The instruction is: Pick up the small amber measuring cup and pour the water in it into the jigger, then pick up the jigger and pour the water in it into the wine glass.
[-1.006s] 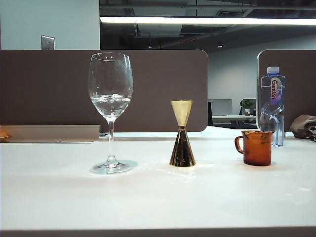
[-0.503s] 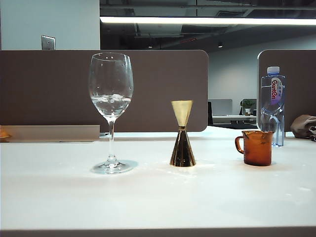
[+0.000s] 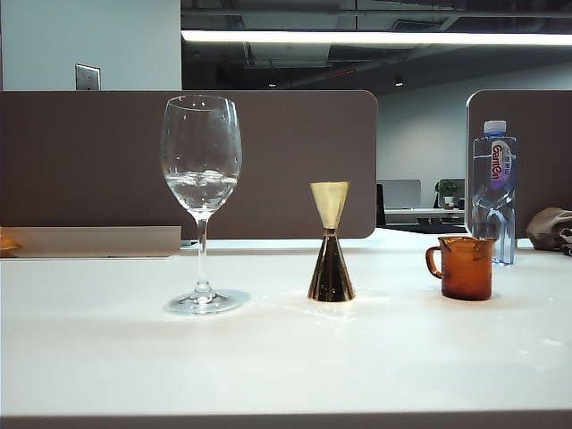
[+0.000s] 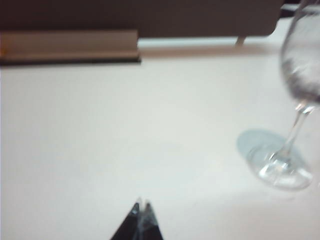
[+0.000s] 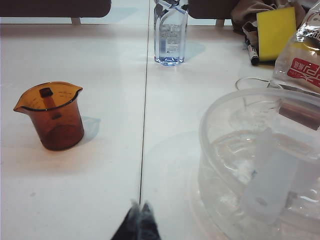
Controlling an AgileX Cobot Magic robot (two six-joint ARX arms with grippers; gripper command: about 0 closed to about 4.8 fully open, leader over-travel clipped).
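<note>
Nothing on the table has moved; wine glass (image 4: 295, 125) and amber cup (image 5: 52, 116) stand apart from closed jaws.

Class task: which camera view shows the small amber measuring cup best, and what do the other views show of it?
The right wrist view: the small amber measuring cup is seen from above, with open mouth, spout and inside. The exterior view shows only its side and handle, further away. The left wrist view does not show it.

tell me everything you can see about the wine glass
The wine glass is tall, clear and stemmed, with a rounded bowl, thin stem and round foot. It stands upright on the white table, left of the jigger, apart from it. Clear water fills the lower part of the bowl. Nothing touches it; neither gripper is near its bowl.
</note>
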